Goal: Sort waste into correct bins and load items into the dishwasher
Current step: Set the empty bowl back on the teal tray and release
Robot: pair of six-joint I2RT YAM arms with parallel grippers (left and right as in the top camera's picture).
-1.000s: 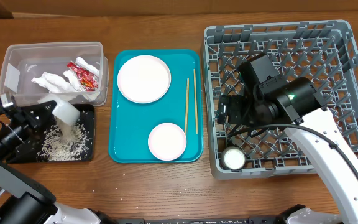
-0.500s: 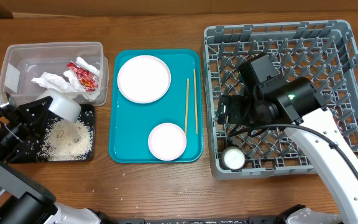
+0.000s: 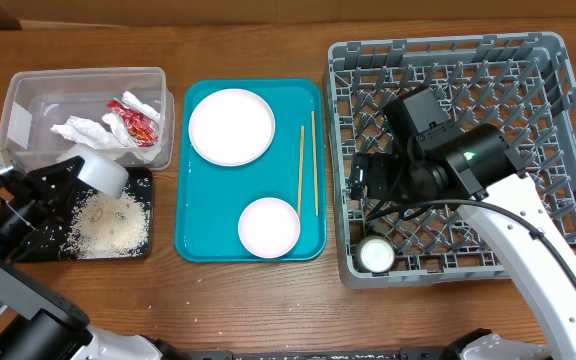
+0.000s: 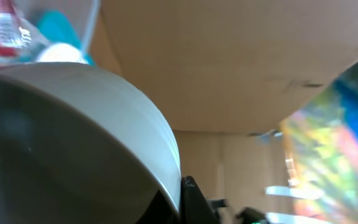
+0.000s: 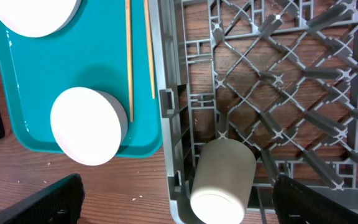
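Note:
My left gripper (image 3: 72, 179) is shut on the rim of a grey-white bowl (image 3: 99, 170), held tilted over the black tray (image 3: 140, 180), where beige rice grains (image 3: 108, 224) lie. The bowl fills the lower left of the left wrist view (image 4: 73, 137). The clear tub (image 3: 28, 95) holds napkin pieces (image 3: 88, 132) and a red-and-white wrapper (image 3: 134, 121). My right gripper (image 3: 362, 184) is open over the grey dish rack (image 3: 553, 120), above a small white cup (image 5: 220, 180) lying in its front-left corner. A white plate (image 3: 231, 126), a white bowl (image 3: 268, 226) and two chopsticks (image 3: 302, 170) are on the teal tray (image 3: 198, 225).
The teal tray lies between the bins and the rack. In the right wrist view the rack's wall (image 5: 166, 99) stands right beside the teal tray's edge. A few loose grains lie on the wooden table (image 5: 135, 198) in front of the tray.
The bowl has tipped back and moved slightly up and left over the black tray. The falling rice has settled into a pile there. The right arm has not moved.

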